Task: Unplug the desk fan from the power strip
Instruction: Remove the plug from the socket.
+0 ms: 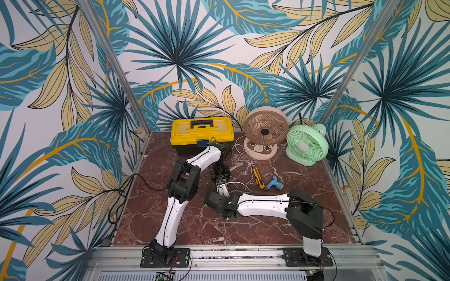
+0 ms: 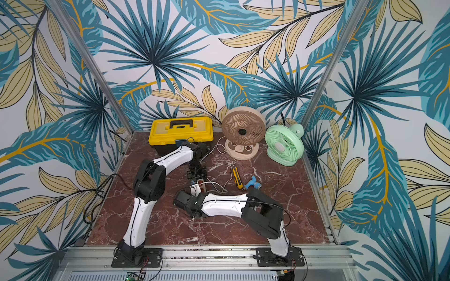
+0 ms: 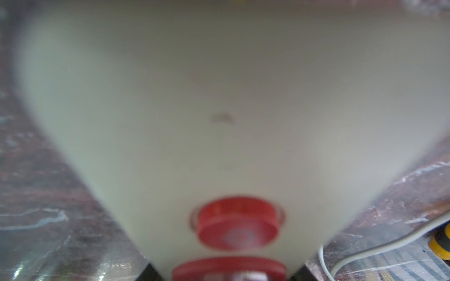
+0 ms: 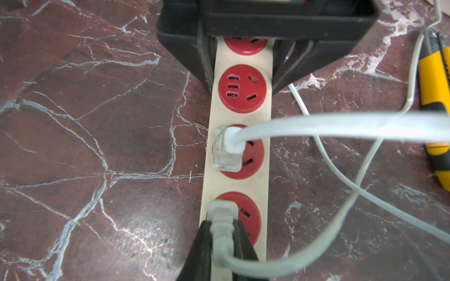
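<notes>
The beige desk fan [image 1: 265, 130] [image 2: 243, 131] stands at the back of the table, and its white cord [image 1: 237, 146] trails forward. The cream power strip [image 4: 241, 116] [image 1: 222, 187] with red sockets lies mid-table. My left gripper [image 4: 243, 82] [image 1: 220, 178] is shut across the strip's far end, and the strip [image 3: 219, 97] fills the left wrist view. My right gripper [image 4: 222, 225] [image 2: 196, 191] is shut on a grey-white plug [image 4: 222, 214] seated in the nearest socket. A clear-and-white plug [image 4: 227, 148] sits in the socket beside it.
A yellow toolbox [image 1: 202, 132] stands at the back left and a mint-green fan [image 1: 306, 144] at the back right. A yellow utility knife [image 1: 257, 177] and a blue tool [image 1: 275, 183] lie right of the strip. Loose cords [image 4: 341, 185] cross the marble there.
</notes>
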{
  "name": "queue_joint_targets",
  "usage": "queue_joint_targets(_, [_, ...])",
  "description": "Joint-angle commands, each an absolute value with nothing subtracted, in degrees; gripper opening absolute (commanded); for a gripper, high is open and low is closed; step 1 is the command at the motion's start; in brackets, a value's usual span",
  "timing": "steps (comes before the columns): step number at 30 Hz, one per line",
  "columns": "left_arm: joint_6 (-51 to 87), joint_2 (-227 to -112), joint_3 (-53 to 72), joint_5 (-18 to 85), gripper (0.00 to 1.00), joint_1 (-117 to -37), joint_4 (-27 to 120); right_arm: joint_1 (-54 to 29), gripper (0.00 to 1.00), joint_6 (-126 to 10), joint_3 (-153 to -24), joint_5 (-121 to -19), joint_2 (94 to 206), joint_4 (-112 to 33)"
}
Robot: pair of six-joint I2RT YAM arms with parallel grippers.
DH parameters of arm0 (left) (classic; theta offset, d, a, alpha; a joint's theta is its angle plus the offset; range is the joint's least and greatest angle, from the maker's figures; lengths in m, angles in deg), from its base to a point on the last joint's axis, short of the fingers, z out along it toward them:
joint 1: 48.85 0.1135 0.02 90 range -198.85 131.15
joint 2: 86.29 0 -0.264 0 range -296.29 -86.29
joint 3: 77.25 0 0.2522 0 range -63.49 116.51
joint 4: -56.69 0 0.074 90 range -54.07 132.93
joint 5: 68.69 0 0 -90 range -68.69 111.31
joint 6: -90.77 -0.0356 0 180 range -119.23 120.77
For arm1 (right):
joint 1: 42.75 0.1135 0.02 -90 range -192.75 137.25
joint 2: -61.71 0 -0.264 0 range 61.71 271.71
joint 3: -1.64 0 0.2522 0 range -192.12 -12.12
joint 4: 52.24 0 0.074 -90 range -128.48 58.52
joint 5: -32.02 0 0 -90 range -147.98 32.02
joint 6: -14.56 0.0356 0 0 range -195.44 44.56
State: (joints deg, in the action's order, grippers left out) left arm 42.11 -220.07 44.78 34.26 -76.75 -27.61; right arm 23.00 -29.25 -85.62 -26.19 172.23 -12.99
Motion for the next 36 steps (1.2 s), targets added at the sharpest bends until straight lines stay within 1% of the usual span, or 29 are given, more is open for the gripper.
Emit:
queue_joint_targets(1, [41.74,-229.6,40.3,29.98,0.0,-75.74,-22.4,21.14,0.0,-26.69,-81.05,-26.56,169.52,-12.04])
queue_joint_targets(10, [41.81,-228.76,39.03,28.97,0.0,-75.79,-21.81,16.31,0.0,-23.53,-74.3,-36.18,166.75,-19.61])
queue_joint_targets(22, [41.8,-228.74,38.95,29.39,0.0,-75.79,-21.58,16.33,0.0,-24.96,-76.26,-37.14,168.01,-18.78])
queue_joint_targets(30, [42.02,-228.7,38.89,29.38,0.0,-75.74,-21.45,19.15,0.0,-27.63,-80.79,-33.33,170.33,-14.77])
queue_joint_targets(36, [42.08,-228.59,38.76,29.26,0.0,-75.74,-21.16,22.35,0.0,-29.85,-86.54,-26.96,173.9,-8.87])
